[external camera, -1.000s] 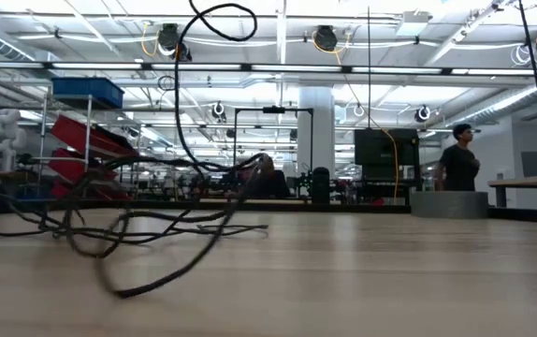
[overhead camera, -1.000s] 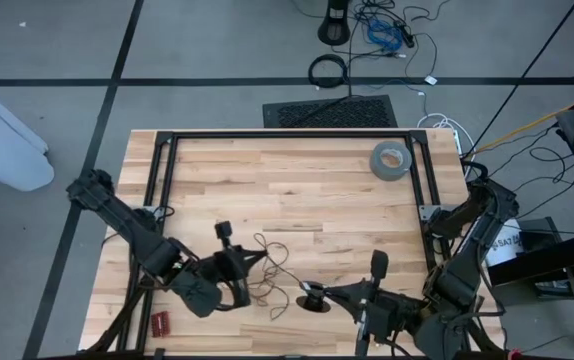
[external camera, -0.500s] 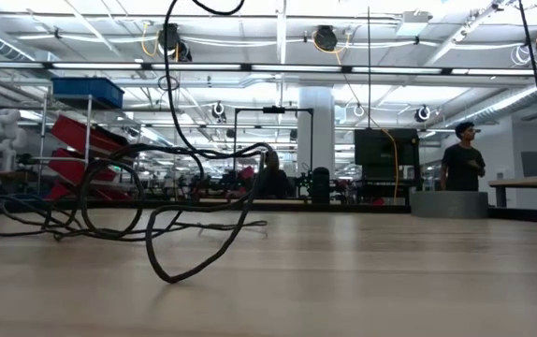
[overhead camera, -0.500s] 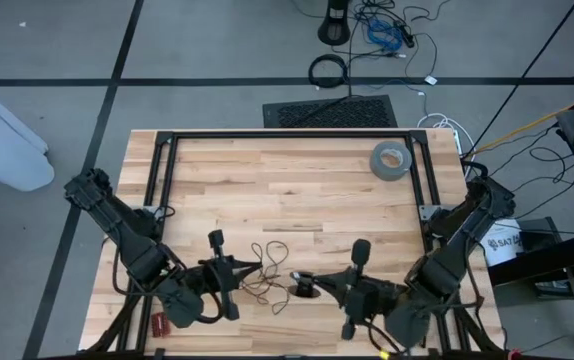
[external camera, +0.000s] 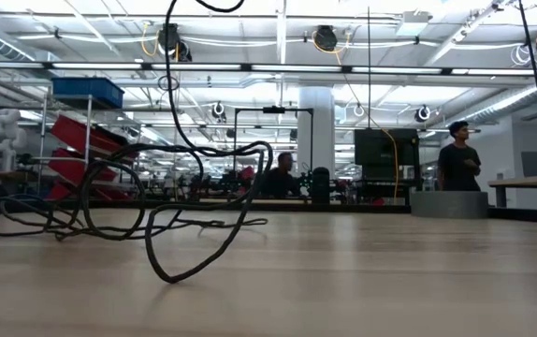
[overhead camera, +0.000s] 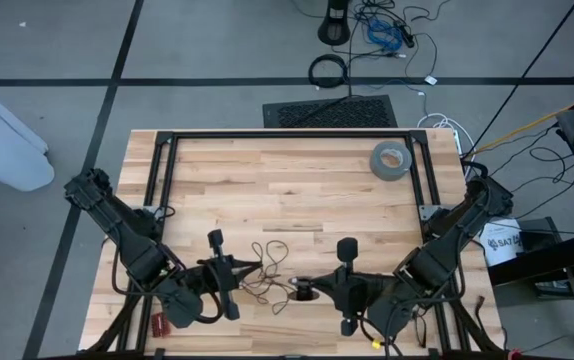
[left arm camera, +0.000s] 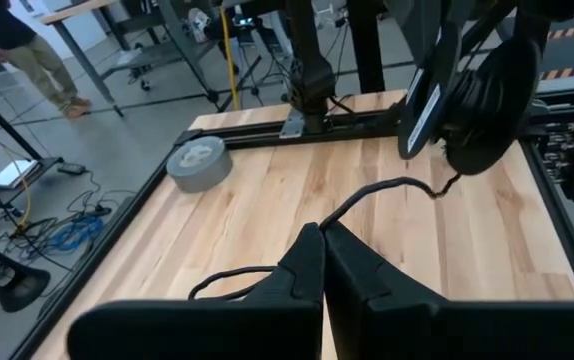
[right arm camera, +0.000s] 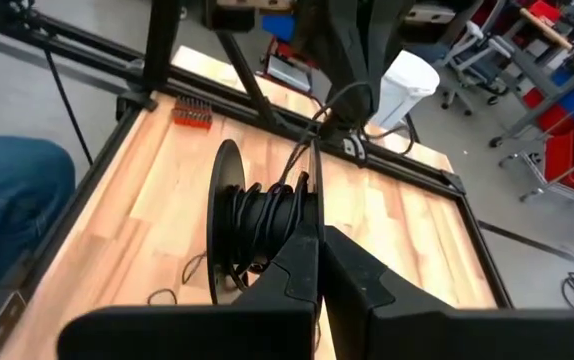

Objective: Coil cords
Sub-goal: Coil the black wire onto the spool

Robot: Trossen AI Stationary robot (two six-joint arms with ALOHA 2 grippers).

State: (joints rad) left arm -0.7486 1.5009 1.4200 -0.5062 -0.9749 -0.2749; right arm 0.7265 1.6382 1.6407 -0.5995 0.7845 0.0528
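From above, thin black wire (overhead camera: 267,270) sprawls in loops on the tabletop (overhead camera: 287,190) between the closed left hand (overhead camera: 257,268) and closed right hand (overhead camera: 302,287). At table level, loops rise. The right wrist camera shows wire wound on a spool (right arm camera: 257,225).

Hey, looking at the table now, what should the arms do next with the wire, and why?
Probably turn the spool in the shut right pincer to wind in more wire. The shut left pincer pinches the wire, and loose loops lie on the table between the two, so slack remains.
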